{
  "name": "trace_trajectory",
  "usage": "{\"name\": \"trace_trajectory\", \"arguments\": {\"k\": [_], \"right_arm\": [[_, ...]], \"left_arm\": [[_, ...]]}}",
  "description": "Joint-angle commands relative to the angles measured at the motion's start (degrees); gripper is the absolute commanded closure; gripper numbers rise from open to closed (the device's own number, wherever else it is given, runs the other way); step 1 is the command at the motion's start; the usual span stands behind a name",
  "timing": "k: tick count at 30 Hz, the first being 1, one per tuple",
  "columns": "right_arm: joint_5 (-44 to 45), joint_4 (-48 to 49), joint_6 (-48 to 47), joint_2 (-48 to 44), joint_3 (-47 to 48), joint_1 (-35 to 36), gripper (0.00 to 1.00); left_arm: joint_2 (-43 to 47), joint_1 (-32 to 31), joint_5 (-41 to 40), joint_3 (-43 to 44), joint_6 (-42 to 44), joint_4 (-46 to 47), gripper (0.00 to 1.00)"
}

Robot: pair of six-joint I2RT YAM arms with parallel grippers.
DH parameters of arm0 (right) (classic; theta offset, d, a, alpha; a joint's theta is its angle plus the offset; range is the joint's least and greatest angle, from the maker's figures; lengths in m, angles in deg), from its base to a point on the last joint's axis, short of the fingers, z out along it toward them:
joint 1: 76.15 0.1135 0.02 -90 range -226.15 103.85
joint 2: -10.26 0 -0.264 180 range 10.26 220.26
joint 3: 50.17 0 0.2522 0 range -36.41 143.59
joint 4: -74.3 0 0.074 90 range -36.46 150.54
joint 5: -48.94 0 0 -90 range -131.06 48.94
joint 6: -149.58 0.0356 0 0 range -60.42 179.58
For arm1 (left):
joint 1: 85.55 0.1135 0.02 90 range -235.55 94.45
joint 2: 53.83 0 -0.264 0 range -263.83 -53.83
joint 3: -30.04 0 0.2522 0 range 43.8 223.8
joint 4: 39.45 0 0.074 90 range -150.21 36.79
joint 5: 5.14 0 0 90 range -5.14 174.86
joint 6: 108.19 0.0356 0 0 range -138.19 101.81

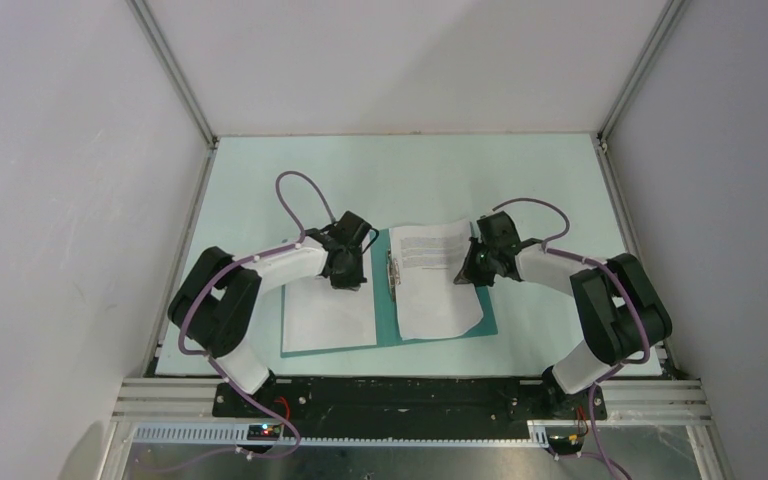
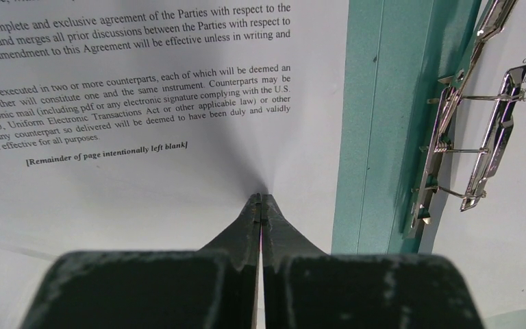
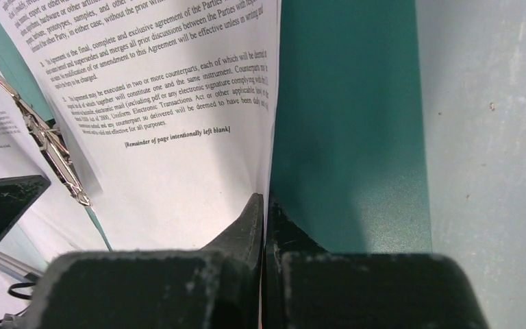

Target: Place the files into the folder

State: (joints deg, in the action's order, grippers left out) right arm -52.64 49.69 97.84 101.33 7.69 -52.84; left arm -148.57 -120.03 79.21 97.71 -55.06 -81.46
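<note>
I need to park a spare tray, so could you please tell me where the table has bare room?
The far strip of table between the folder and the back wall is bare. Narrow strips flank the folder, under the left arm and right arm. The middle is crowded: folder, left sheet, right sheet, left claw and right claw.

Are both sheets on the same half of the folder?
No, the left sheet lies left of the metal clip, the right sheet right of it.
</note>
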Motion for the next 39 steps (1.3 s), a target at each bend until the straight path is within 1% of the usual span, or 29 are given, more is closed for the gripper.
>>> {"name": "trace_trajectory", "arguments": {"k": [1, 7, 9, 10, 11, 12, 19, 23, 32, 35, 39], "right_arm": [[3.51, -2.18, -2.08, -1.43, 1.42, 1.29, 1.0], [3.8, -2.14, -1.79, -1.88, 1.43, 1.66, 1.0], [4.14, -2.45, -1.9, -2.41, 1.39, 1.66, 0.94], [4.35, -2.57, -2.06, -2.92, 1.4, 1.72, 0.88], [4.49, -2.65, -2.14, -3.14, 1.41, 1.69, 0.85], [4.6, -2.76, -2.25, -3.54, 1.43, 1.66, 0.79], [4.9, -3.61, -2.53, -4.07, 1.99, 1.65, 0.59], [5.39, -4.37, -3.01, -4.65, 2.53, 1.57, 0.52], [7.25, -7.17, -4.81, -3.96, 4.55, 1.53, 0.4], [7.16, -7.23, -5.49, -3.39, 4.59, 1.13, 0.33], [6.42, -6.65, -6.54, -2.39, 4.63, 0.46, 0.27]], "left_arm": [[-0.43, -0.04, -0.11, 1.91, 1.27, 0.02, 1.0], [-0.05, 0.0, 0.03, 2.49, 1.18, -0.35, 1.0], [-0.08, -0.05, 0.14, 2.51, 1.18, -0.41, 1.0], [-0.16, -0.06, 0.21, 2.51, 1.13, -0.45, 1.0], [-0.17, -0.06, 0.25, 2.52, 1.1, -0.48, 1.0], [-0.18, -0.02, 0.26, 2.49, 1.1, -0.44, 1.0], [-0.15, -0.01, 0.37, 2.81, 1.3, -0.6, 1.0], [-0.01, -0.03, 0.36, 2.98, 1.4, -0.77, 1.0], [0.38, -0.03, 0.29, 2.96, 1.61, -1.03, 1.0], [0.39, -0.08, 0.15, 2.96, 1.76, -1.17, 1.0], [0.41, -0.06, 0.27, 3.15, 1.96, -1.21, 1.0]]}}
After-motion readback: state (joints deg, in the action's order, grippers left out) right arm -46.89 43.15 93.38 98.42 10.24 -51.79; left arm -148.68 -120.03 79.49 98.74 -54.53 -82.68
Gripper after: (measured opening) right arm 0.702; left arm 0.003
